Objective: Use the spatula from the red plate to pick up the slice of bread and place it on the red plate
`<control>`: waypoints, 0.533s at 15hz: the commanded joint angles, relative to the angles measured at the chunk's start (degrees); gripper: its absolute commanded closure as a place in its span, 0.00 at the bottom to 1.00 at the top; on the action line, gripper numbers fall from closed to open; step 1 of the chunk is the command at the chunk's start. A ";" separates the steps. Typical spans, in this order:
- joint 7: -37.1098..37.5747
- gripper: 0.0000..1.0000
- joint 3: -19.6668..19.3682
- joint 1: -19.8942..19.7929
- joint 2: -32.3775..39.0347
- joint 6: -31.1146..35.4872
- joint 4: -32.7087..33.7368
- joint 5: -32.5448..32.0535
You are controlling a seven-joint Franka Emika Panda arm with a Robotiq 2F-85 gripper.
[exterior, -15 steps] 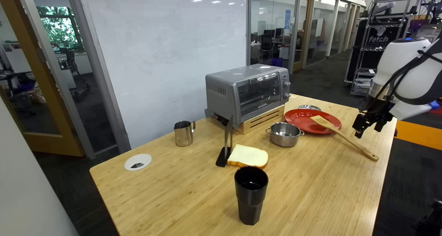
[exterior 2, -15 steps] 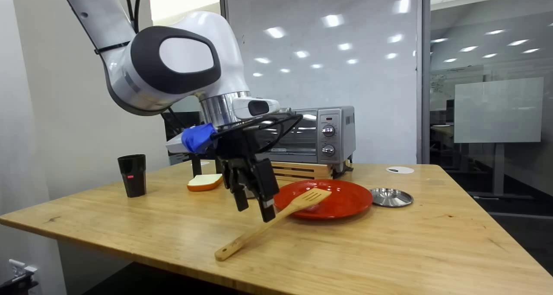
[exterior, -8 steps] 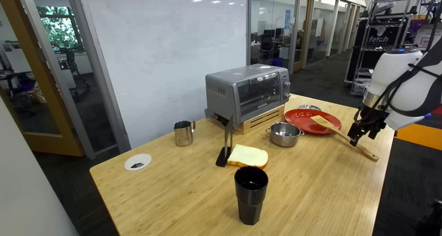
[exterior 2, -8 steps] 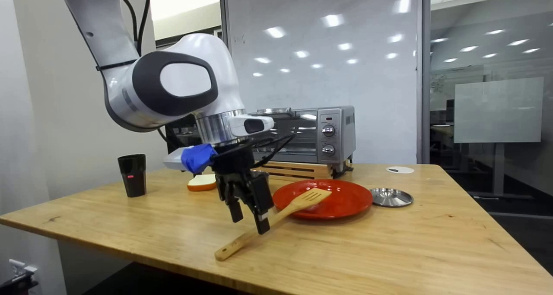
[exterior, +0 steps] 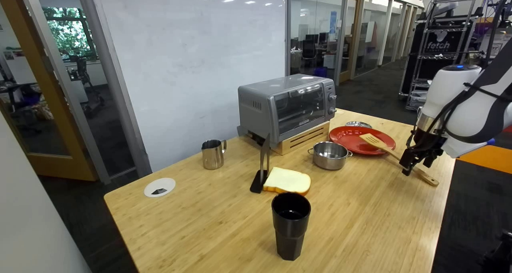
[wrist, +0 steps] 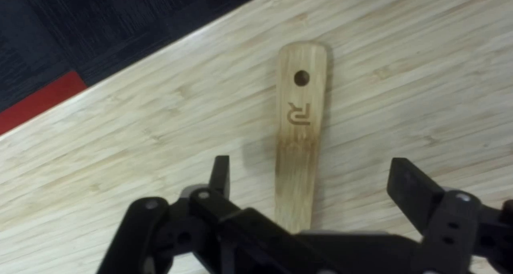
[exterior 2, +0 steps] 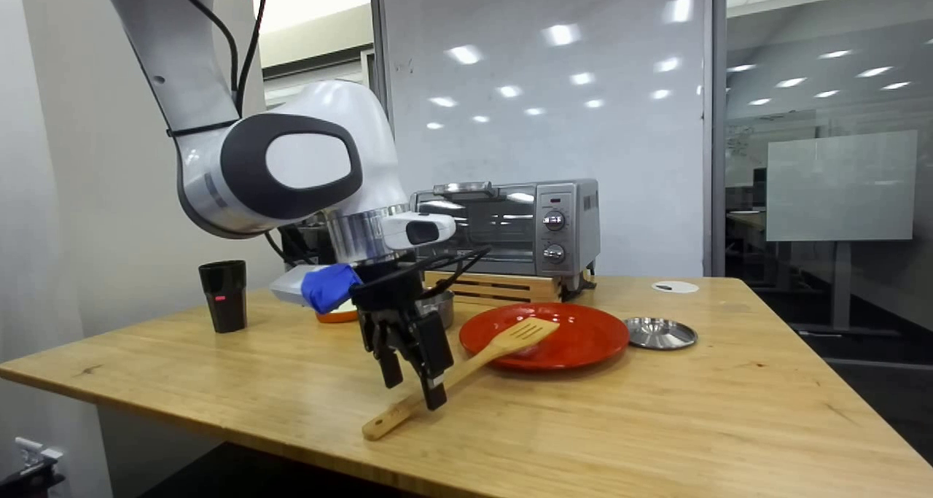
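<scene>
Above the worktop (exterior: pixel 360 225), your fingers (wrist: pixel 413 193) spread wide, gripping nothing, spatula handle (wrist: pixel 298 137) between them in wrist view, blade over the red plate (exterior 2: pixel 590 337), bread (exterior: pixel 287 180) lying well apart.

In the wrist view the gripper (wrist: pixel 310 159), cut off by the view's edge, covers the spatula (wrist: pixel 298 145) past its handle end; a mark (wrist: pixel 301 136) near the lettering (wrist: pixel 299 114) is too faint to read. In an exterior view a blue wrap (exterior 2: pixel 329 288) hides the far part of the slice of bread (exterior 2: pixel 337 317), the gripper the left side of the metal bowl (exterior 2: pixel 441 307). In an exterior view the red plate (exterior: pixel 348 139) covers the near rim of a metal disc (exterior: pixel 358 124).
</scene>
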 commanded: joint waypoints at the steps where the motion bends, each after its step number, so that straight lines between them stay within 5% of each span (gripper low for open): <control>1: -3.02 0.00 0.68 -0.90 0.89 1.98 -0.27 3.35; 8: -5.89 0.00 2.06 -2.88 0.63 2.84 -0.22 7.65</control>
